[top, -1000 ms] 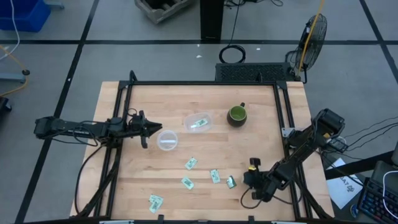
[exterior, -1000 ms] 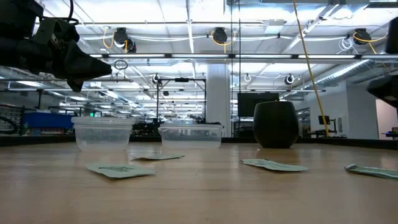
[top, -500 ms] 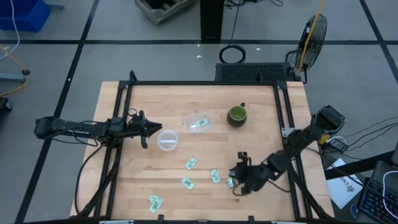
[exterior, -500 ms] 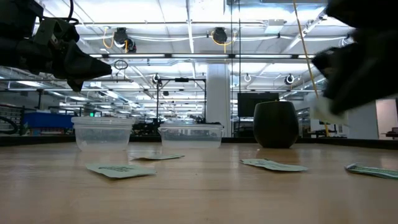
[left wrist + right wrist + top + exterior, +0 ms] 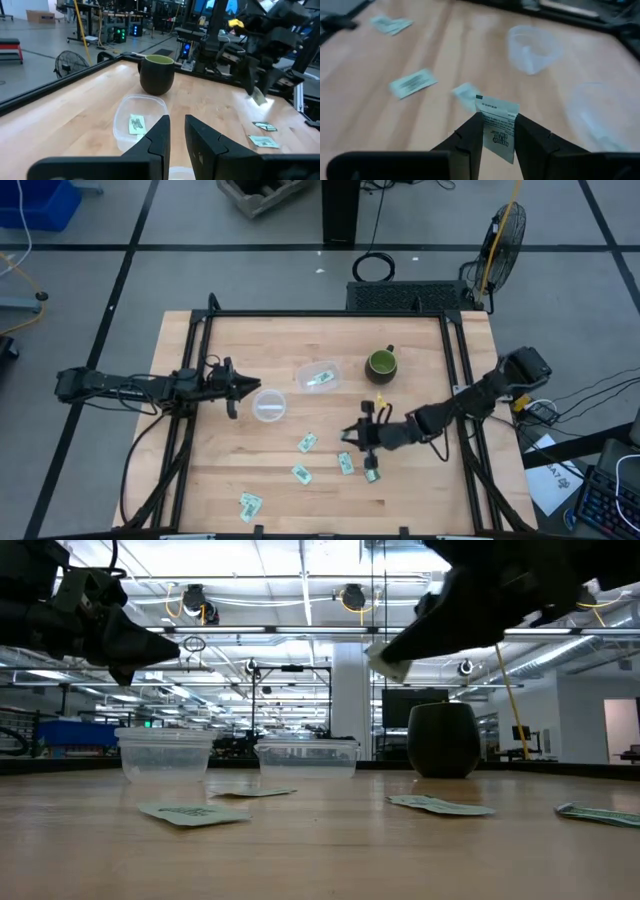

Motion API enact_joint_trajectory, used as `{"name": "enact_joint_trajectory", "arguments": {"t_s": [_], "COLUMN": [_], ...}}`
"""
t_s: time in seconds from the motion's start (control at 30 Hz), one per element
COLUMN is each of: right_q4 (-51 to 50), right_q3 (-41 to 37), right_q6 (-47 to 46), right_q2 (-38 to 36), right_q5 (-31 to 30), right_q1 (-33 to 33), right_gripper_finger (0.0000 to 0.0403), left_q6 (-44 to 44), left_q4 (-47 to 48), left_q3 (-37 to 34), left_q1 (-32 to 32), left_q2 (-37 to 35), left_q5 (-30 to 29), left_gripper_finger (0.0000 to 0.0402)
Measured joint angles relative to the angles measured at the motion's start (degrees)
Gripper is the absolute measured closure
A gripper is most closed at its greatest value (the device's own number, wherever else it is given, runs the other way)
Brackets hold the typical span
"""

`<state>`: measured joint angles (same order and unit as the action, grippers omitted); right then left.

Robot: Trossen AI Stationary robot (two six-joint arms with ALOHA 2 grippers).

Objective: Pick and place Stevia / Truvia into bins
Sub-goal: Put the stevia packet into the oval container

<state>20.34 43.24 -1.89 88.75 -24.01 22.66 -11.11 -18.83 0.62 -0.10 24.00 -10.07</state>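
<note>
While the high view is looking straight down, the right gripper (image 5: 364, 435) is hovering at centre-right; a sachet (image 5: 320, 378) is lying in the rounded-square bin (image 5: 319, 376), and the round bin (image 5: 269, 405) is sitting beside the left gripper (image 5: 238, 387). Right wrist view: the fingers are pinching a held sachet (image 5: 497, 128) upright, long axis vertical. Left wrist view: the fingers are sitting slightly parted, holding nothing.
</note>
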Motion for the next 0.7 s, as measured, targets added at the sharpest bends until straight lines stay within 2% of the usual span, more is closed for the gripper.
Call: {"name": "enact_joint_trajectory", "arguments": {"t_s": [0.33,0.53,0.7], "right_q4": [7.49,10.37,12.14], "right_q3": [0.04,0.09,2.20], "right_q6": [5.81,4.83,4.07], "right_q2": [0.00,1.71,7.15], "right_q5": [0.59,8.96,13.80], "right_q1": [-13.36,-22.46,-27.71], "right_gripper_finger": [0.0310,0.0310,0.0310], "left_q6": [0.42,-0.21,-1.44], "left_q4": [0.84,0.77,-0.14], "left_q3": [0.00,0.00,0.00], "left_q1": [0.00,0.00,0.02], "left_q2": [0.01,0.01,0.00], "left_q5": [-0.46,-0.44,-0.42], "left_gripper_finger": [0.0339,0.0339,0.0339]}}
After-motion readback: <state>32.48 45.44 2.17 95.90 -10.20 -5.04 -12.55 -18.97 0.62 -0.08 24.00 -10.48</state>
